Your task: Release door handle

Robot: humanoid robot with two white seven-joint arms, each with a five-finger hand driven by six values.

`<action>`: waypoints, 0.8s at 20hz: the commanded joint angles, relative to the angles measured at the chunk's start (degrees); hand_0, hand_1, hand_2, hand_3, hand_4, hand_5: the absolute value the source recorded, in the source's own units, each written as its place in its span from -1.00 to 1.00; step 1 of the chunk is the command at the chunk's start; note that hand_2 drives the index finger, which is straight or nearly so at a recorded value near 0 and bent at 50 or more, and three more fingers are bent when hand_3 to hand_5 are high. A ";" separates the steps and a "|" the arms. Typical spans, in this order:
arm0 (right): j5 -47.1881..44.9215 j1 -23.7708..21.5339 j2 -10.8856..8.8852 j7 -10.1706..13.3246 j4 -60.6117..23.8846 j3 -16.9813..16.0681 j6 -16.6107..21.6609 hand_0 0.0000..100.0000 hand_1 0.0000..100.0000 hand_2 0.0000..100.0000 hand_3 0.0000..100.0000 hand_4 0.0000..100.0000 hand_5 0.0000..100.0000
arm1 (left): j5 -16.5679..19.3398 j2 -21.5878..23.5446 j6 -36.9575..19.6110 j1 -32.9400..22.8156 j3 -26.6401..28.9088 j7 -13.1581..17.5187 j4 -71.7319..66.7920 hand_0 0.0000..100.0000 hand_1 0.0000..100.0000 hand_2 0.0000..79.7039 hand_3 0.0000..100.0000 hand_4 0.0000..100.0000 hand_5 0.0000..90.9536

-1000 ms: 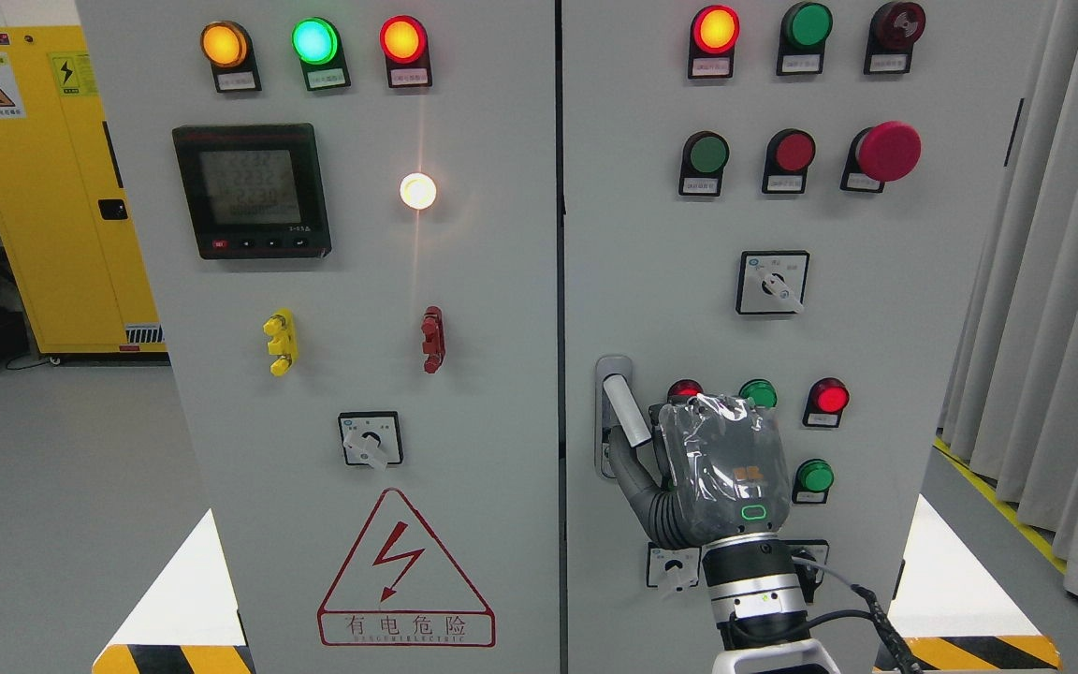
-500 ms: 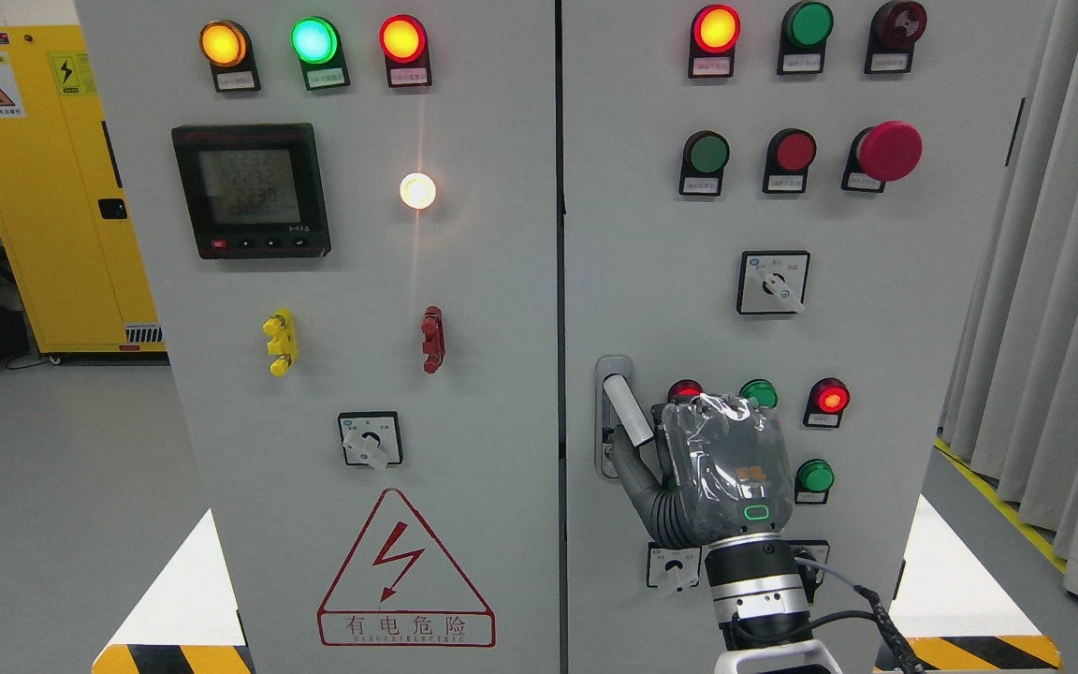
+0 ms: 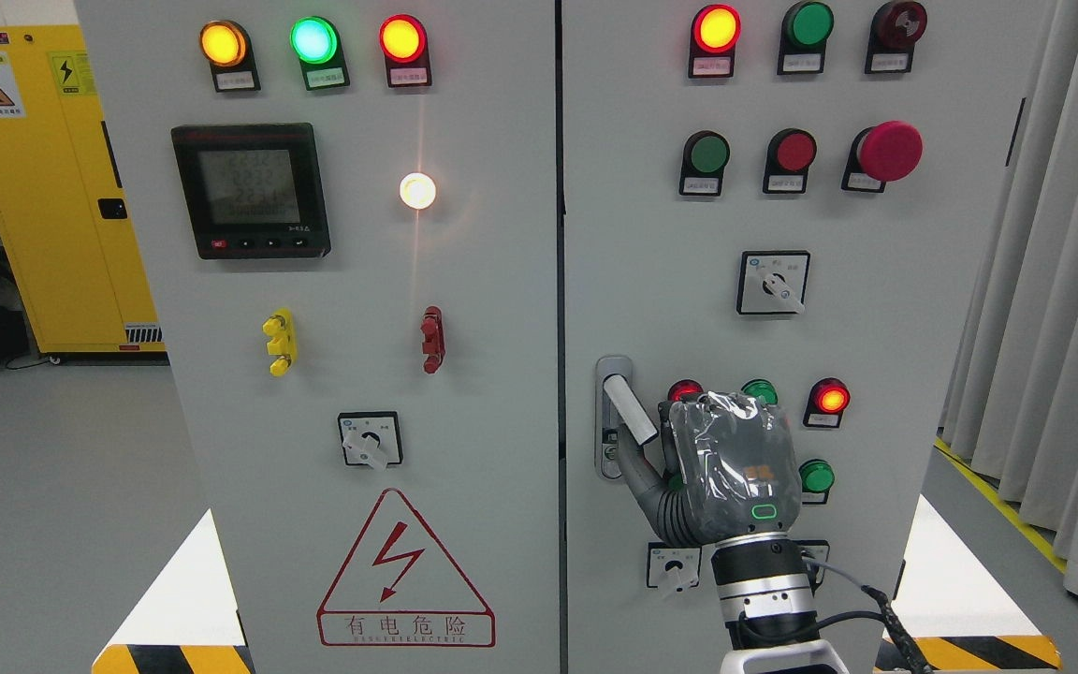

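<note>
The robot's right hand (image 3: 731, 477), wrapped in clear plastic film, is raised against the lower part of the right-hand cabinet door (image 3: 876, 309), its arm entering from the bottom edge right of the middle; the thumb reaches up to the left beneath the door handle (image 3: 626, 409), a pale lever swung out at a slant from its grey recessed plate near the door's left edge. The thumb tip lies just beside the lever's lower end — whether it touches cannot be told; the other fingers sit behind the back of the hand, and whether they are curled or spread cannot be told either.

Around the hand, small red and green lamps dot the grey panel; a rotary switch (image 3: 772, 283) sits above, with a red mushroom button (image 3: 888, 150) higher up. On the left-hand cabinet door (image 3: 361, 562), a digital meter (image 3: 251, 190) glows beside a bright white lamp (image 3: 417, 191); a red lightning warning triangle (image 3: 405, 571) marks its foot.

The room behind is plain — a yellow cabinet (image 3: 43, 187) at far left on a grey floor (image 3: 52, 505); pale curtains (image 3: 1063, 309) hang at right; black-and-yellow hazard stripes run along the cabinet's base.
</note>
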State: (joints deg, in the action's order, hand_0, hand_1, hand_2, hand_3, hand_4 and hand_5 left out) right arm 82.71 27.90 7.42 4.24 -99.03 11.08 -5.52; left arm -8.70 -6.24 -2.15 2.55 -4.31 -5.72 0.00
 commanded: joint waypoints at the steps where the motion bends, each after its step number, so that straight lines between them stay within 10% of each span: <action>1: -0.09 -0.04 -0.12 -0.20 -0.47 -0.89 0.07 0.01 -0.17 1.00 1.00 1.00 1.00 | 0.00 0.00 -0.05 0.00 0.00 0.01 0.70 -0.76 0.11 -1.00 -1.00 -1.00 -1.00; 16: -0.18 -0.04 -0.03 -0.02 -0.47 -0.98 0.07 -0.17 -0.20 1.00 1.00 1.00 1.00 | 0.00 0.00 -0.05 0.00 0.00 0.01 0.70 -0.76 0.11 -1.00 -1.00 -1.00 -1.00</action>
State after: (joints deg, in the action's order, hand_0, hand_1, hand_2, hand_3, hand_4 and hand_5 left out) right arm 82.56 27.87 7.35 4.18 -99.40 10.36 -5.43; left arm -8.70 -6.24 -2.15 2.55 -4.31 -5.72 0.00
